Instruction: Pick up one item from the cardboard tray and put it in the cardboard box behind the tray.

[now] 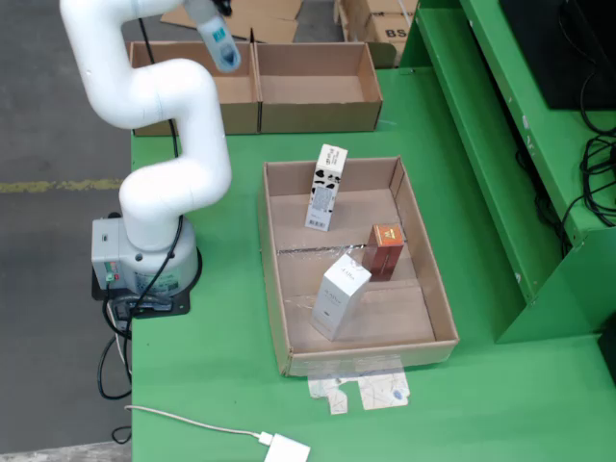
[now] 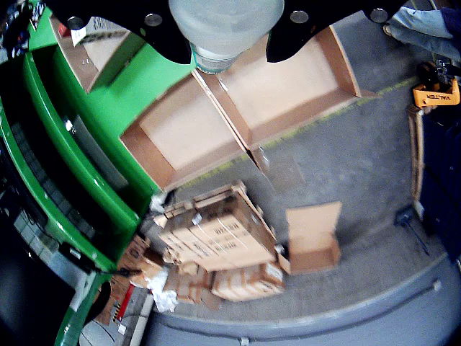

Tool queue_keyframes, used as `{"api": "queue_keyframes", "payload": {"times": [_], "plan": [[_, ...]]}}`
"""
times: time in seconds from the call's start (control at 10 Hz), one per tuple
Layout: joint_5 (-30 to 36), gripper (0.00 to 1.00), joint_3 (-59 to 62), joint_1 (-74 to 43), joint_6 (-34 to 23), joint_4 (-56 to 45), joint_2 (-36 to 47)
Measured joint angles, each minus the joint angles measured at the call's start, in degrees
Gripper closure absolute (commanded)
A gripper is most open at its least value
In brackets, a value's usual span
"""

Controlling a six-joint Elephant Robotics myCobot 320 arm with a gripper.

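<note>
Cartons (image 1: 326,189) in the tray (image 1: 423,255) look light, stiff; we'd take flat faces. Suction gripper (image 2: 214,61) carries a white and blue item.

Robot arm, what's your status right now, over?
Suction tip carries a white and blue item, poised over two back boxes. Tray holds three cartons: tall white, brown, white. Nothing blocking.

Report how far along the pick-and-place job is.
Done: one item picked up and carried over to the boxes. Both cardboard boxes behind the tray look empty in the fixed view.
In hand: a white and blue item. The tool is up over the boxes, far from the tray, and the wrist view shows an item at its tip.
Left: the tall white carton, the brown box and the white box all sit in the tray.
</note>
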Motion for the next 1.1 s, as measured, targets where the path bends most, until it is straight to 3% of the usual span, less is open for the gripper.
{"api": "queue_keyframes", "payload": {"times": [0.4,0.8,1.1], "plan": [[3.1,1.00,-0.2,-4.5,-1.8,0.5,-3.4],[0.4,1.00,-0.2,-0.3,-2.1,3.9,-4.5],[-1.3,1.00,-0.2,-1.8,-9.4,11.2,-9.6]]}}
